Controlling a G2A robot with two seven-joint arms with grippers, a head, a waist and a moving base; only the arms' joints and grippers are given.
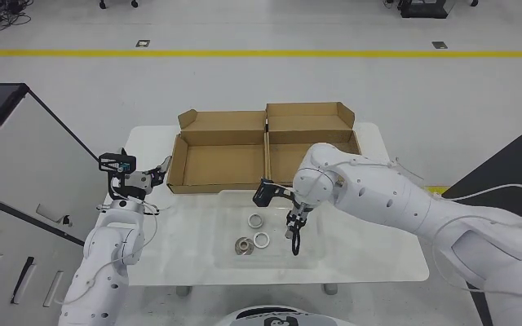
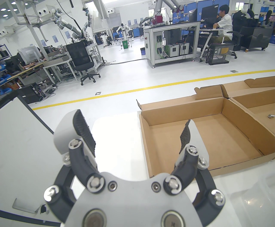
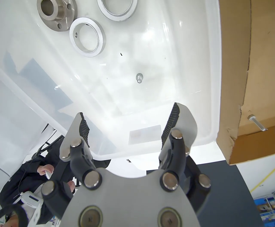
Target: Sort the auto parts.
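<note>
A clear plastic tray [image 1: 277,257] lies mid-table and holds two silver rings [image 1: 256,220] [image 1: 262,240] and a metal flange [image 1: 243,244]. My right gripper [image 1: 294,238] hangs open and empty over the tray's right part. From its wrist I see the right gripper [image 3: 129,116], a small bolt [image 3: 139,77] on the tray floor just beyond the fingertips, the two rings and the flange [image 3: 57,13] farther off. My left gripper [image 2: 133,126] is open and empty beside the left cardboard box [image 2: 204,133], at its outer left wall [image 1: 157,173].
Two open cardboard boxes [image 1: 220,159] [image 1: 314,147] sit side by side behind the tray. The right box holds a bolt [image 2: 271,116] [image 3: 256,122]. A grey panel [image 1: 41,155] stands left of the white table [image 1: 383,253].
</note>
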